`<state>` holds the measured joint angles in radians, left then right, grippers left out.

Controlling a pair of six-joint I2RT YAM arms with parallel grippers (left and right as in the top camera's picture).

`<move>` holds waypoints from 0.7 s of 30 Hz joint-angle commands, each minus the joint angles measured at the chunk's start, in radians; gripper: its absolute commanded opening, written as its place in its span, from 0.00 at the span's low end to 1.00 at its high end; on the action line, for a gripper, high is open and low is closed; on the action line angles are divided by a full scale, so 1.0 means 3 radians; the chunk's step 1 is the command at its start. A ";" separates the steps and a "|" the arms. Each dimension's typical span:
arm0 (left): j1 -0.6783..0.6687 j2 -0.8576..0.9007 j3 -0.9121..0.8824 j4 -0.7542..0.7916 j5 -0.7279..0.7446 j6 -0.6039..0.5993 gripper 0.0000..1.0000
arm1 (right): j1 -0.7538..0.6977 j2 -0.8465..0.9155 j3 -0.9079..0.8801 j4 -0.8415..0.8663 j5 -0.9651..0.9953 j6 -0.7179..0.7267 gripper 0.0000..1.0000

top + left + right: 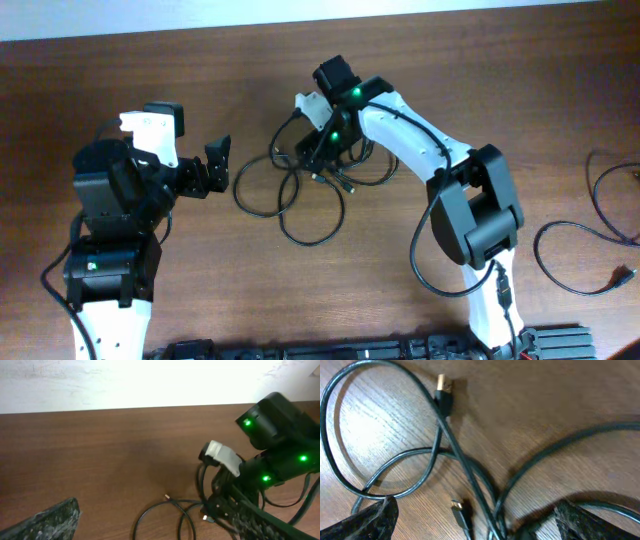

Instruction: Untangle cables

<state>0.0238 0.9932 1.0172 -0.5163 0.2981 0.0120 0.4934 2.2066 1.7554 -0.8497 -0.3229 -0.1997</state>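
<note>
The cables [298, 178] are thin black cords in a tangle of loops at the table's middle. My right gripper [320, 160] is down over the top of the tangle. In the right wrist view its fingers [480, 530] are spread wide, with several crossing cords [467, 465] and two gold-tipped plugs [442, 385] between and ahead of them; they grip nothing. My left gripper [218, 165] is open and empty, just left of the tangle's outer loop. In the left wrist view its jaws [150, 532] face a cord loop [148, 512] with a small plug [166, 496].
More thin black cords [575, 262] lie in loose loops at the table's right edge, apart from the tangle. The right arm's body [480, 210] stretches from the front right to the middle. The table's far edge meets a white wall [150, 380].
</note>
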 commanded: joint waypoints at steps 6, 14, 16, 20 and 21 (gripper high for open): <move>0.0011 0.0003 0.0006 0.0005 -0.0013 0.0065 0.99 | 0.0128 0.0186 -0.0017 0.0032 0.0001 -0.0193 0.74; 0.0011 0.0003 0.0006 0.0005 -0.0013 0.0065 0.99 | 0.0168 0.0296 -0.0023 0.0017 -0.0020 -0.0182 0.04; 0.0011 0.0003 0.0006 0.0005 -0.0013 0.0065 0.99 | 0.0161 0.0291 -0.0009 -0.0070 0.0071 -0.0182 0.04; 0.0011 0.0003 0.0006 0.0005 -0.0013 0.0065 0.99 | 0.0159 0.0104 0.0546 -0.0801 0.0687 -0.0183 0.04; 0.0011 0.0003 0.0006 0.0005 -0.0013 0.0065 0.99 | 0.0159 0.0006 0.0894 -0.1020 0.0871 -0.0183 0.04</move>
<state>0.0238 0.9932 1.0172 -0.5159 0.2981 0.0120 0.5339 2.2726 1.8782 -1.0885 -0.1761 -0.2577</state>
